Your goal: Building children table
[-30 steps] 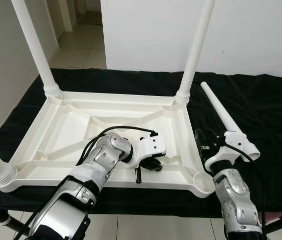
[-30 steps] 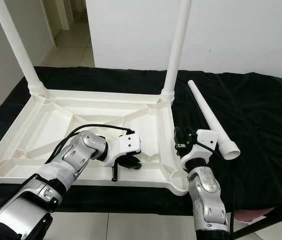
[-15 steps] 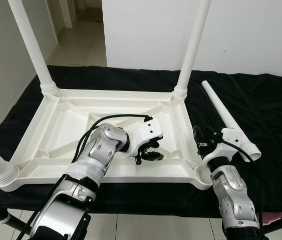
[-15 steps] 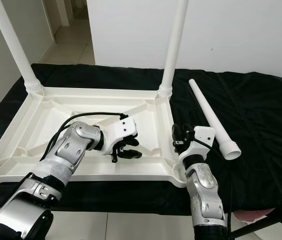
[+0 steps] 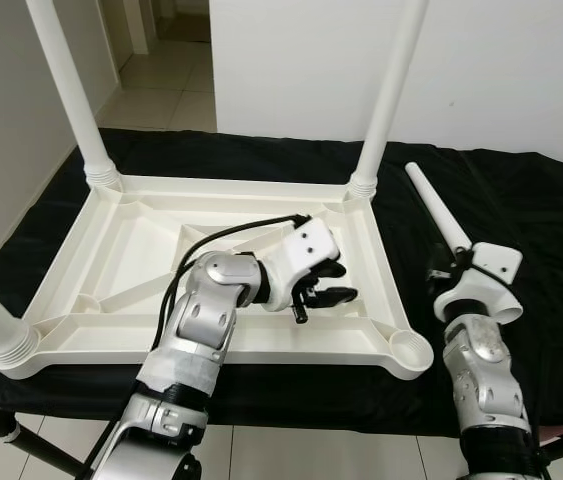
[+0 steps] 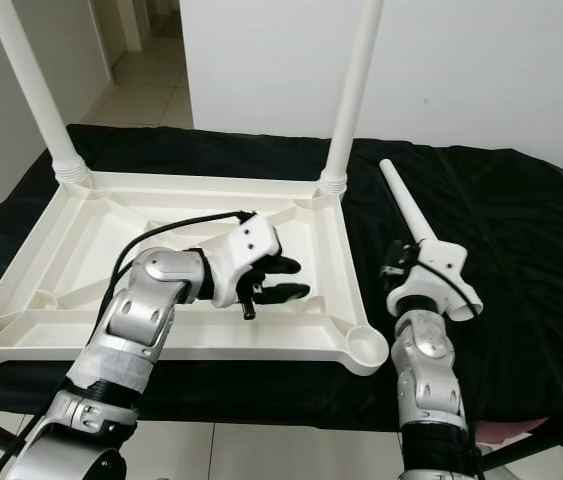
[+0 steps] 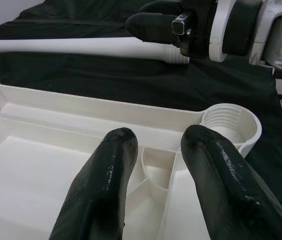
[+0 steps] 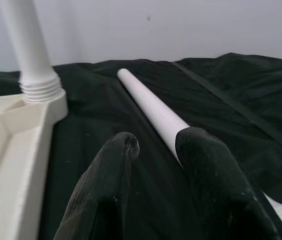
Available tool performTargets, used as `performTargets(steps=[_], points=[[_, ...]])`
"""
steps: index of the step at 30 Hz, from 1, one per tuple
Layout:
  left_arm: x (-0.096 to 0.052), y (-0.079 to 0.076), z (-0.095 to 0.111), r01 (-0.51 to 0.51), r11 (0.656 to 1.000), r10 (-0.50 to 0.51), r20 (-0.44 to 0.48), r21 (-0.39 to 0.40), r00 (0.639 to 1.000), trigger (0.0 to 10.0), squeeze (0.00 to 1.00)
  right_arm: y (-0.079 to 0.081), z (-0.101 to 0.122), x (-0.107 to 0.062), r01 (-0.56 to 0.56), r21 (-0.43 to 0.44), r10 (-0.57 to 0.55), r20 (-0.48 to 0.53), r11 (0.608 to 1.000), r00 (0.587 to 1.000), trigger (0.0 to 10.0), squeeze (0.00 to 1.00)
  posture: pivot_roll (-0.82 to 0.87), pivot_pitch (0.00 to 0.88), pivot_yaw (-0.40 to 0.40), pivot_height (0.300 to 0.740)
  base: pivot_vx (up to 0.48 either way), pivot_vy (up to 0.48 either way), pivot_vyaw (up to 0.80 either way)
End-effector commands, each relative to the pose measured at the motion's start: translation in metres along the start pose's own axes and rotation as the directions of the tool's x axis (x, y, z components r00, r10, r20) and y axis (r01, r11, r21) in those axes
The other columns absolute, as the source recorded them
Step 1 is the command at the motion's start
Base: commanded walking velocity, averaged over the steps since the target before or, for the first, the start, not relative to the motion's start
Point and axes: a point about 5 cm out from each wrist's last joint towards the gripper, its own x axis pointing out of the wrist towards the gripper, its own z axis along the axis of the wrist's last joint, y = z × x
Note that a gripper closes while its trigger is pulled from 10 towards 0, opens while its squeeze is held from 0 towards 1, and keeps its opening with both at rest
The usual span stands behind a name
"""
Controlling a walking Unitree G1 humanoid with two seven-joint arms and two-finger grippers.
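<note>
Since a second ago: right gripper shifted over loose leg on black table, fingers open (no grasp yet); left gripper open, raised inside tabletop toward empty socket.

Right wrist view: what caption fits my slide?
Open right tool hovers over the loose white table leg on black cloth.

one tabletop, four legs

Left gripper and right gripper both hold fingers apart
</note>
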Motion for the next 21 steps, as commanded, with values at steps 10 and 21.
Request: performTargets(steps=[10, 21], points=[[-0.004, 0.005, 0.003, -0.429, 0.901, 0.431, 0.025, -0.071, 0.902, 10.0, 0.0, -0.035, -0.016, 0.013, 0.238, -0.041, -0.241, -0.091, 0.97, 0.966, 10.0, 1.0, -0.03, 0.0, -0.056, 0.74, 0.0, 0.0, 0.0], [0.003, -0.005, 0.013, -0.427, 0.9, 0.431, 0.045, -0.087, 0.901, 10.0, 0.0, -0.057, -0.021, 0.02, 0.237, -0.01, -0.236, -0.148, 0.971, 0.96, 10.0, 1.0, -0.03, 0.0, -0.057, 0.74, 0.0, 0.0, 0.0]])
